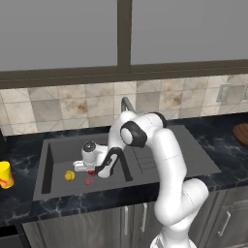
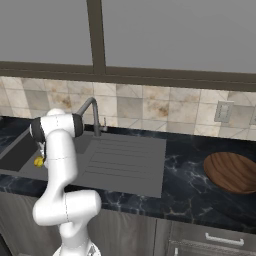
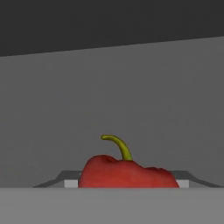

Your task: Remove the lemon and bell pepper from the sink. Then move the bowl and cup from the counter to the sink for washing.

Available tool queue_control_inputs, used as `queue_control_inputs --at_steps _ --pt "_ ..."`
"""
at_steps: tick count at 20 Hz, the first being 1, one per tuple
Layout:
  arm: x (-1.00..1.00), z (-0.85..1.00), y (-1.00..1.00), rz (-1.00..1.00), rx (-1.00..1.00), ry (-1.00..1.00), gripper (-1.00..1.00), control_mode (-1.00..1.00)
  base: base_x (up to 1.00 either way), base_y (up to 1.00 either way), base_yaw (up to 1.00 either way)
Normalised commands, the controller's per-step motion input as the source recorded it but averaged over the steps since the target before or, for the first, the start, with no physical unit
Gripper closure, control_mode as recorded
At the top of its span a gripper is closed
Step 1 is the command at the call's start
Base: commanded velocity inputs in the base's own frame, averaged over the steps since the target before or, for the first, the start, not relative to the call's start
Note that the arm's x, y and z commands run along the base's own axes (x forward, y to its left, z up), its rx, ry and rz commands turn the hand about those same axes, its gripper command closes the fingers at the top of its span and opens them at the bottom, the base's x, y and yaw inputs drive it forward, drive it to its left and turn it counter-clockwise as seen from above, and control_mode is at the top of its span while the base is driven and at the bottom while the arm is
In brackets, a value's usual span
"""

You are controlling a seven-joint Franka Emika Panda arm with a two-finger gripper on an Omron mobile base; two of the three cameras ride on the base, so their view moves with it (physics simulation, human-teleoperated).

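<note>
At the far left of the left base view, the cup [image 1: 5, 175] is seen standing upright on the dark counter [image 1: 19, 145], close to the frame edge and well apart from the sink [image 1: 58, 150]. Moving right, the basin's left wall is met, and open grey floor is left between that wall and the lemon [image 1: 69, 176], which lies alone on the basin floor. Just right of the lemon, a flat dull reddish disc [image 1: 88, 181] is seen near the basin's front wall. Above and beside it the gripper [image 1: 90, 170] is lowered into the basin, with a bit of red showing at its tip. In the hand view the bell pepper [image 3: 127, 171] is framed very near at the bottom centre, its green stem curling up, with bare basin floor spread behind it. Whether the fingers have closed on the pepper cannot be told, as the tips are hidden. Further right, the faucet [image 1: 127, 103] is seen rising behind the arm, and the ribbed drainboard [image 1: 150, 157] is left bare up to the sink's right rim. In the right base view the lemon [image 2: 38, 161] is glimpsed beside the arm, a broad stretch of counter is left open past the drainboard, and the bowl [image 2: 232, 172] is seen resting at the far right, near the counter's back edge
</note>
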Motion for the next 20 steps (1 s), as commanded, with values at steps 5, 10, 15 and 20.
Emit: queue_control_inputs --at_steps 5,10,15,20 --pt "-0.29 0.09 -0.1 -0.08 0.0 0.0 1.0 -1.0 0.0 0.0 0.0" --pt "-0.33 0.22 -0.13 -0.1 0.0 -0.01 1.0 -1.0 0.0 0.0 0.0" --pt "-0.22 0.38 -0.11 -0.04 0.02 -0.09 1.0 -1.0 0.0 0.0 0.0" --pt "-0.21 0.48 -0.1 -0.02 0.03 -0.18 1.0 -1.0 0.0 0.0 0.0"
